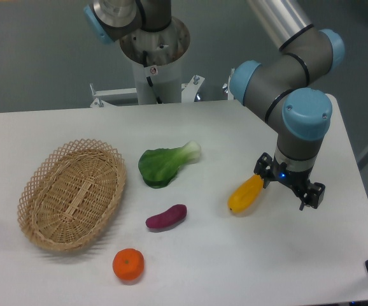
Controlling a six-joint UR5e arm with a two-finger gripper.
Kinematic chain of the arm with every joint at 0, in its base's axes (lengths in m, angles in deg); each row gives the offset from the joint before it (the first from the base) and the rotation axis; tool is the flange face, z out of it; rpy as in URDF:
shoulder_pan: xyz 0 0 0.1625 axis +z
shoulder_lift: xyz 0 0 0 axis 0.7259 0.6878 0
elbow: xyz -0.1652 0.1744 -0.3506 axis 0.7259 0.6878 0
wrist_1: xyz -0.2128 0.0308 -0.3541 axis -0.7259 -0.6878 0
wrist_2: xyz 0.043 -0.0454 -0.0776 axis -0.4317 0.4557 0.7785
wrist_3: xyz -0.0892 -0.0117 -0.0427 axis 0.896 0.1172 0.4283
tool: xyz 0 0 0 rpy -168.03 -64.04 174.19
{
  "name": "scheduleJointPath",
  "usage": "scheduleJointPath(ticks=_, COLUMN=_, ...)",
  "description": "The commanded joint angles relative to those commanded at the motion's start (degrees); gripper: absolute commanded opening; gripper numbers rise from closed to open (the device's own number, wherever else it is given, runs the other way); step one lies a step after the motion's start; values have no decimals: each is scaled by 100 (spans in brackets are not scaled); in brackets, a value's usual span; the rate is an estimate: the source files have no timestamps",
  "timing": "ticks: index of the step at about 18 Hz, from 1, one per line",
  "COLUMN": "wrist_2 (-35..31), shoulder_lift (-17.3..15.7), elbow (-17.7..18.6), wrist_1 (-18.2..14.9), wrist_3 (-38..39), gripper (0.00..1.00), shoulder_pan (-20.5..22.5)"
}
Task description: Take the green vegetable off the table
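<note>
- We see the green vegetable (165,164) lying flat on the table (235,255), roughly midway between the left and right edges and somewhat nearer the far edge than the near one.
- Its broad dark leaf points toward the near-left, and its short pale stalk points toward the far-right corner.
- Nothing touches it; we see bare white tabletop all around it.
- The gripper (290,185) hangs well apart from the vegetable, over the right part of the table, closer to the right edge than to the middle.
- We see its dark body below the arm's blue-capped wrist joint, with a small blue light on it, and its two dark fingers stand wide apart.
- It has hold of nothing; a yellow vegetable (245,194) lies just beside its left side, its upper tip reaching the gripper's body.
- A small purple piece (166,217) lies nearer the near edge, below the green vegetable and apart from it.
- An orange fruit (128,264) sits close to the near edge, left of the purple piece.
- A woven basket (44,191) rests toward the left edge, near the vegetable's leaf but not touching it.
</note>
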Motion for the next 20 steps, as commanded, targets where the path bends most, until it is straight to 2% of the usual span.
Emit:
scheduleJointPath(ticks=7, wrist_2=0, shoulder_lift=-9, elbow=17, wrist_1=-9, wrist_3=96, gripper=100, shoulder_pan=-26)
scheduleJointPath(ticks=10, wrist_2=0, shoulder_lift=-70, elbow=201, wrist_1=9, wrist_3=228, gripper=100, shoulder_pan=-70)
scheduleJointPath(ticks=14, wrist_2=149, shoulder_lift=-430, elbow=745, wrist_1=88, wrist_3=237, gripper=100, shoulder_pan=-88)
scheduleJointPath(ticks=18, wrist_2=167, shoulder_lift=-816, elbow=1571, wrist_1=228, wrist_3=132, gripper=100, shoulder_pan=-114)
scheduleJointPath(ticks=20, wrist_2=132, shoulder_lift=-949, elbow=1949, wrist_1=229, wrist_3=-17, gripper=100, shoulder_pan=-272)
